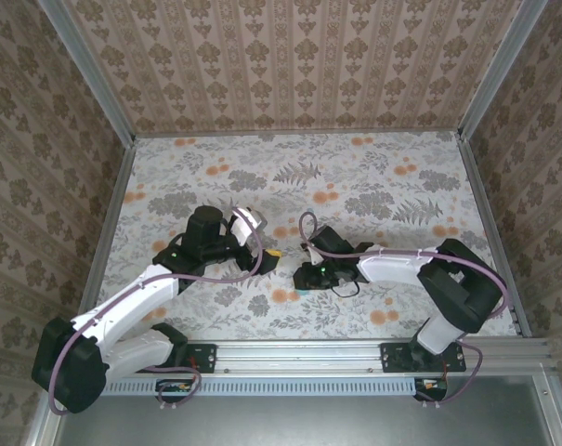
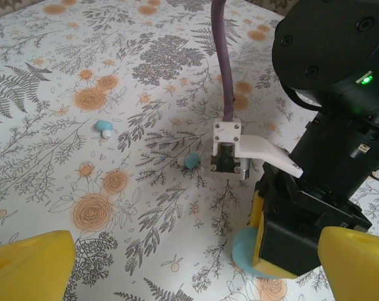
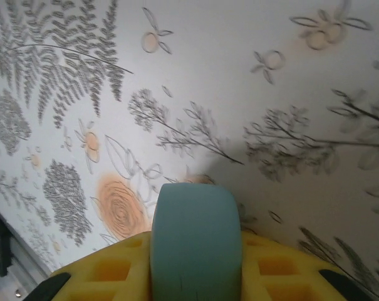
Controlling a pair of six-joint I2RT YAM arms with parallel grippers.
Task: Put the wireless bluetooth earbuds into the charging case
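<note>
Closest to the right wrist lens sits the charging case [image 3: 195,226], a rounded pale-blue shell pinched across its sides by the yellow pads [image 3: 114,273] of the right gripper [image 3: 195,273], jaws narrow around it, low over the table [image 1: 401,186] near its middle and a little toward the near edge. I cannot tell whether its lid is up or shut. Facing it, the left gripper [image 2: 192,269] hangs with jaws spread wide and nothing between them. Loose on the floral cloth, apart from each other, lie 2 tiny teal bits: the near earbud [image 2: 190,161], just beside the white bracket [image 2: 252,150] on the right arm, and the far earbud [image 2: 103,127], farther off on open cloth. To my eye the step in hand is securing the case; neither bud is in it. Next, I judge, the case needs its sockets exposed and held steady, then the left gripper must come down over the near earbud and close finely on so small a thing without flicking it away.
</note>
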